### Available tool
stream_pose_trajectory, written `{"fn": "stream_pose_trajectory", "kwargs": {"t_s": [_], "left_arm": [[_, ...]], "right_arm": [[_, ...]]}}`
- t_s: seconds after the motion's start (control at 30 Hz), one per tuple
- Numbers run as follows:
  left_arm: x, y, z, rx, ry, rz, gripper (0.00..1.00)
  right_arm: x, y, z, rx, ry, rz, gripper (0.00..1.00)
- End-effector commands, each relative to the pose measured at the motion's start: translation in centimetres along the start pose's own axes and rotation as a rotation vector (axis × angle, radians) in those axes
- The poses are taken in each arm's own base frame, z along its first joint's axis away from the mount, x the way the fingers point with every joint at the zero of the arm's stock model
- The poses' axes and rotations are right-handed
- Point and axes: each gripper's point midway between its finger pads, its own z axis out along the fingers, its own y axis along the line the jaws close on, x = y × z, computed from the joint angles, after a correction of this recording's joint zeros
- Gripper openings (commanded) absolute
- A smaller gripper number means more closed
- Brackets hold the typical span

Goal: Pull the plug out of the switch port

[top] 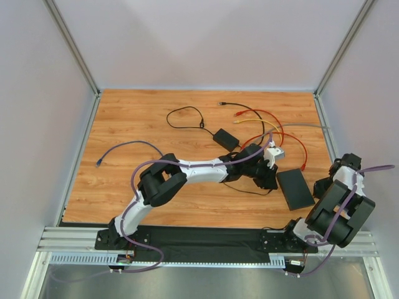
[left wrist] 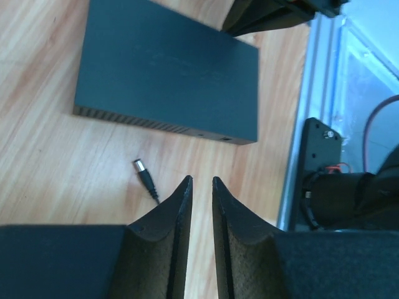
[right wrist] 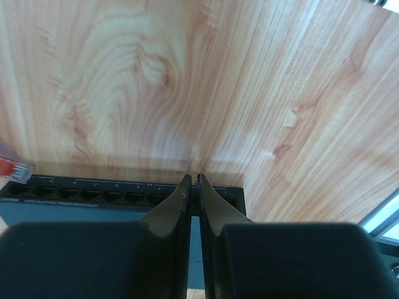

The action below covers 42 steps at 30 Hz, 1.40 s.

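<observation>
Right gripper point(right wrist: 193, 179), pressed together, is hovering well off the red plug point(right wrist: 14, 168); left gripper point(left wrist: 201, 182), barely parted, is gripping nothing, so the unbraced switch point(right wrist: 81, 194) may slide.

Light in the overhead view is bright, even and diffuse; the white walls point(top: 206, 37) wash out pale; the arms cast only soft shadows on the wooden table point(top: 124, 124). In the left wrist view the left gripper point(left wrist: 201, 182) sits dark and soft-focused up close; the switch point(left wrist: 168, 75) is matte, without glare; the right edge blows out bluish-white. In the right wrist view the wood grain is crisp; the right gripper point(right wrist: 194, 178) is blurred.
</observation>
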Motion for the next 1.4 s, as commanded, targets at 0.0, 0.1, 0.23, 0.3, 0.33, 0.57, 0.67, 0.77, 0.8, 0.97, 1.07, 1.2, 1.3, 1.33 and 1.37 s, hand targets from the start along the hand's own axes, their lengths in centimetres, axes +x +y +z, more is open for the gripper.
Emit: {"fn": "stream_pose_trajectory", "kwargs": {"t_s": [0.0,0.1,0.23,0.3,0.33,0.57,0.67,0.77,0.8,0.97,1.07,1.2,1.3,1.33,1.37], "left_arm": [[-0.2,0.5,0.7,0.012,0.003,-0.042,0.25],[-0.6,1.1,0.5,-0.01,-0.005,-0.037,0.25],[-0.4,2.0,-0.2,-0.05,-0.006,-0.024,0.25],[-0.7,2.6,-0.7,-0.07,-0.014,-0.03,0.25],[-0.6,2.9,-1.0,-0.077,-0.015,-0.039,0.25],[-1.2,6.3,-3.6,-0.133,-0.064,-0.108,0.24],[-1.2,7.4,-4.7,-0.153,-0.076,-0.128,0.24],[-1.0,8.2,-5.4,-0.164,-0.076,-0.129,0.24],[-1.1,8.2,-5.5,-0.165,-0.077,-0.125,0.24],[-0.8,8.6,-4.9,-0.168,-0.059,-0.16,0.24],[-0.6,9.6,-5.6,-0.246,-0.063,-0.18,0.2],[-0.1,10.6,-6.6,-0.337,-0.052,-0.194,0.2],[-0.5,10.6,-6.3,-0.335,-0.046,-0.193,0.2],[0.6,11.1,-6.0,-0.348,-0.011,-0.211,0.2],[0.8,11.5,-5.9,-0.364,-0.008,-0.218,0.2]], "right_arm": [[0.5,0.7,0.9,-0.049,0.017,-0.001,0.09],[1.5,0.6,1.6,-0.055,0.053,-0.008,0.09],[4.0,1.7,1.7,-0.125,0.125,-0.021,0.1],[5.5,2.2,1.6,-0.151,0.152,-0.035,0.1],[6.4,2.7,1.5,-0.164,0.165,-0.065,0.11],[13.0,6.2,-1.0,-0.291,0.263,-0.161,0.11],[14.0,7.3,-2.7,-0.335,0.252,-0.227,0.12],[12.5,7.4,-4.4,-0.334,0.19,-0.275,0.12],[12.2,7.4,-4.7,-0.332,0.174,-0.289,0.12],[9.5,7.3,-5.7,-0.282,0.067,-0.328,0.12],[9.0,7.1,-5.2,-0.252,0.063,-0.349,0.13],[9.3,6.7,-4.1,-0.223,0.083,-0.368,0.13],[10.1,6.3,-3.3,-0.226,0.098,-0.37,0.13],[10.3,6.1,-3.0,-0.232,0.098,-0.373,0.13],[10.5,6.1,-3.0,-0.239,0.106,-0.377,0.13]]}}
